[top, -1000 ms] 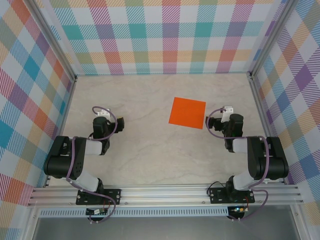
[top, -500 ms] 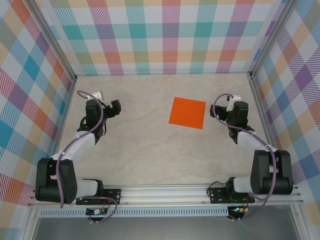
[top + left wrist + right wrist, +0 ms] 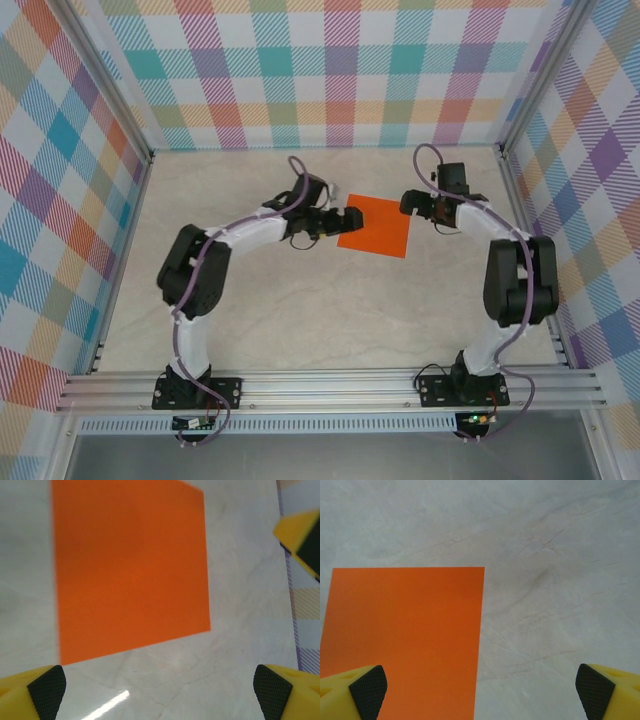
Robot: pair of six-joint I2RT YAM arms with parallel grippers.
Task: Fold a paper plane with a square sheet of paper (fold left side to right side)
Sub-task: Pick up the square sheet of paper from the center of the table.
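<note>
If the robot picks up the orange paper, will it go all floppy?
Probably floppy: the square sheet of paper looks thin and lies flat on the table. It likely weighs little, so a push might slide it across that smooth surface.

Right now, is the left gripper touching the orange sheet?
Cannot tell. In the left wrist view, one pad of the open left gripper sits right by a corner of the square sheet of paper; neither gap nor contact shows plainly.

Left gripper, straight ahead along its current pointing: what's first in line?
The square sheet of paper: its near edge lies just ahead of the open left gripper. Height above the table is unclear, so its line might meet the sheet or pass over it, toward the right gripper.
</note>
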